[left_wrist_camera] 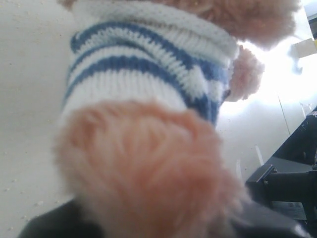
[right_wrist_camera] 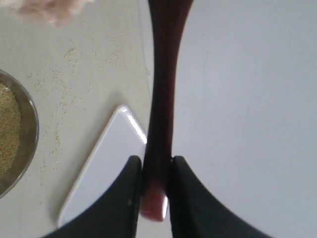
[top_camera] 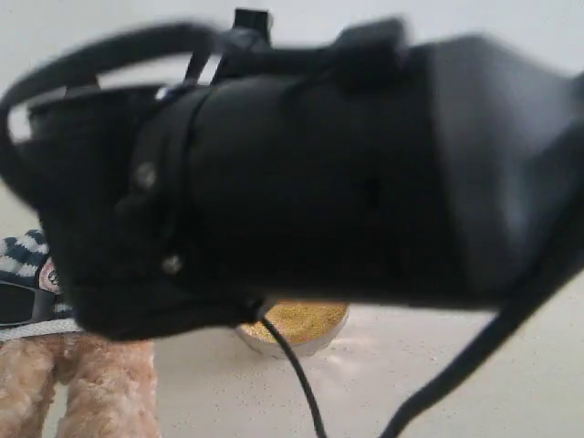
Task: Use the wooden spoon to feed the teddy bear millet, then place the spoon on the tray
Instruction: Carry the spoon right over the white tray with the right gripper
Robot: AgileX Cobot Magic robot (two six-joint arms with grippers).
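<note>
The teddy bear (left_wrist_camera: pixel 148 64) fills the left wrist view, its navy-and-white striped sweater above a fluffy paw (left_wrist_camera: pixel 143 168). That fur fills the space between my left gripper's dark fingers, which are shut on the bear. In the exterior view the bear's sweater (top_camera: pixel 23 255) and legs (top_camera: pixel 91 383) show at the far left. My right gripper (right_wrist_camera: pixel 156 173) is shut on the handle of the dark wooden spoon (right_wrist_camera: pixel 162 94); the spoon's bowl is out of view. A corner of the white tray (right_wrist_camera: pixel 104 168) lies under it. Millet (top_camera: pixel 297 321) fills the steel bowl (right_wrist_camera: pixel 30 134).
A blurred black arm (top_camera: pixel 319 182) blocks most of the exterior view, with cables (top_camera: pixel 301 383) hanging in front of the bowl. Stray grains (right_wrist_camera: pixel 59 84) are scattered on the table between bowl and tray. A plain pale grey surface (right_wrist_camera: pixel 242 99) lies beyond the spoon.
</note>
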